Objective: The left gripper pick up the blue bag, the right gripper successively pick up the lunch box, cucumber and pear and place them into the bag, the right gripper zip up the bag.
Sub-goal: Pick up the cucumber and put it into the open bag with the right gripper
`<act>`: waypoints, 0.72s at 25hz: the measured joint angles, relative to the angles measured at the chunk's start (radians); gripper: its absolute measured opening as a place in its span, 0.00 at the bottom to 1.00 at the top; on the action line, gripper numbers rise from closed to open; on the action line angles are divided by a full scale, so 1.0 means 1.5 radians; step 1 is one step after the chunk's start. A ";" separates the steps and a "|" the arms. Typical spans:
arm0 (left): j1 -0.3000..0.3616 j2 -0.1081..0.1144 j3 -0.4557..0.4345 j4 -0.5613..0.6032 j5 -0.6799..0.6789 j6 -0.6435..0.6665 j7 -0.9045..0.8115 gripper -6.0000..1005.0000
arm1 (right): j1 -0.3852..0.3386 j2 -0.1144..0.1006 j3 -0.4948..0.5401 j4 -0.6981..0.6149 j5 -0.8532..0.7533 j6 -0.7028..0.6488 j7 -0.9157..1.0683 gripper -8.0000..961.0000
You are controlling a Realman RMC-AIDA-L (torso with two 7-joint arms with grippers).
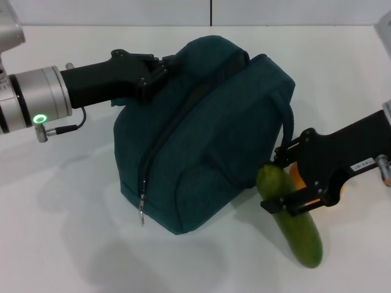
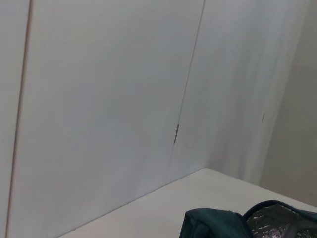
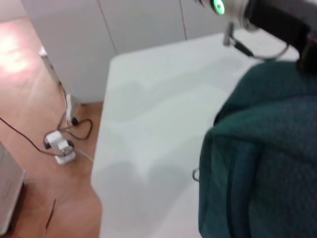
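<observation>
The left gripper (image 1: 160, 72) pinches the blue bag (image 1: 211, 140) at its top, holding it steady for loading. Beside the bag, the right gripper (image 1: 284, 196) has its fingers closed around the cucumber (image 1: 294, 229), ready to lift it in.

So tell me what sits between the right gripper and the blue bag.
Head view: the cucumber lies there, its upper end beside the blue bag, with the right gripper closed around it. The pear shows just behind the gripper.

Blue bag (image 1: 208, 134) matt cloth; cucumber (image 1: 293, 226) smooth, slightly glossy.
</observation>
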 joint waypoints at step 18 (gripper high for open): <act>-0.002 0.000 0.000 0.000 -0.005 0.000 0.008 0.05 | -0.023 -0.003 0.173 0.022 0.137 -0.102 -0.113 0.61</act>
